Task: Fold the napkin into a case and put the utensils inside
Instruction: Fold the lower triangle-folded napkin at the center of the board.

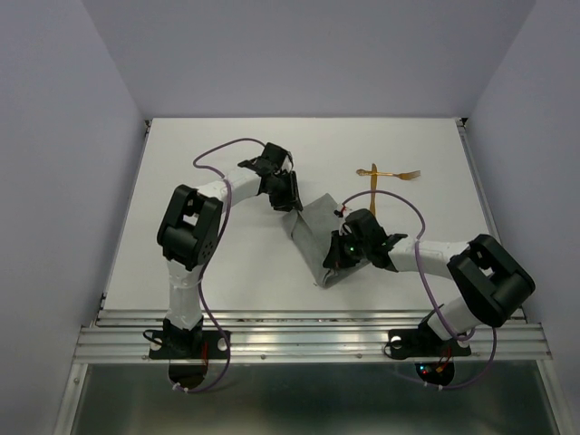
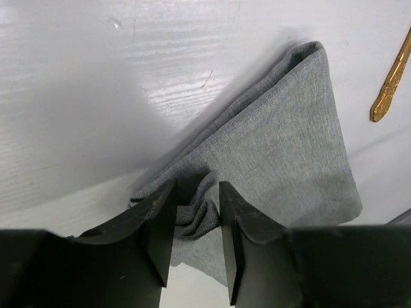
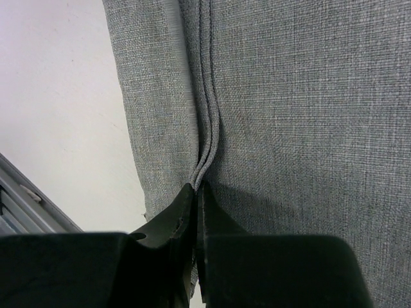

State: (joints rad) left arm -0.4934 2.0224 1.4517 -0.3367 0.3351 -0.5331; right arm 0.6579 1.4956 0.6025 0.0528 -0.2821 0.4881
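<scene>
The grey napkin (image 1: 313, 240) lies as a folded, slanted strip in the middle of the table. My left gripper (image 1: 292, 207) is at its far end, and in the left wrist view the gripper (image 2: 198, 192) is partly open around a bunched fold of the napkin (image 2: 289, 147), which is raised a little. My right gripper (image 1: 333, 258) is at the near end, and in the right wrist view the gripper (image 3: 198, 189) is shut on the stacked edges of the napkin (image 3: 289, 96). Two golden utensils (image 1: 391, 173) lie crossed on the table beyond the right gripper, and one handle (image 2: 388, 83) shows in the left wrist view.
The white table (image 1: 208, 272) is bounded by grey walls on the left, right and far sides. A metal rail (image 1: 308, 340) runs along the near edge, where both arm bases stand. Purple cables loop over both arms.
</scene>
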